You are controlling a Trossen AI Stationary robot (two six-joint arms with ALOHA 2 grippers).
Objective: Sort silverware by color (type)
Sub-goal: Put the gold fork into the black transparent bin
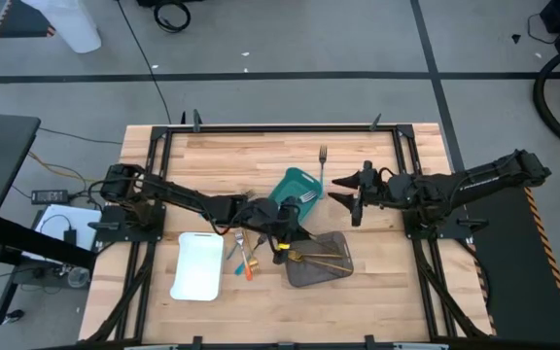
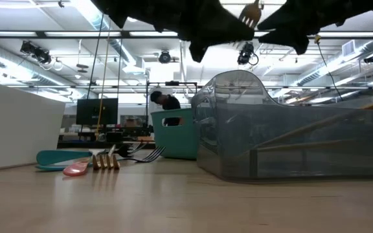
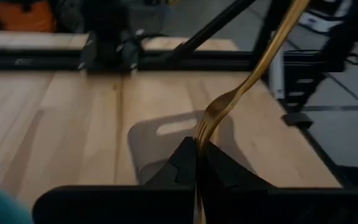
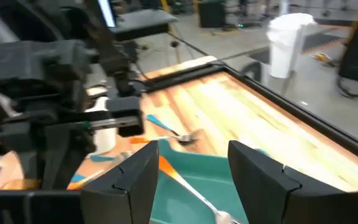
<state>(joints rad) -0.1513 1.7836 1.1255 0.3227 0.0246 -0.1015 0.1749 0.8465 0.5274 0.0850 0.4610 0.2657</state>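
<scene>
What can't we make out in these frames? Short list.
- Loose silverware pile: high view, too small to count or sort by handle.
- Grey tray contents: high view, the left gripper covers part; low view shows only hazy shapes through the wall.
- Gold fork: left wrist view, handle cut off by the picture's edge.
- Teal tray: right wrist view, right gripper's fingers hide much of it.

Tabletop [image 1: 261,146]: light wood planks inside a black frame, centre of the high view.
White tray [image 1: 197,265]: lower left of the tabletop.
Teal tray [image 1: 290,185]: centre, tilted.
Grey tray [image 1: 321,270]: just below the teal one.
Black cables [image 1: 173,14]: floor, top edge.
</scene>
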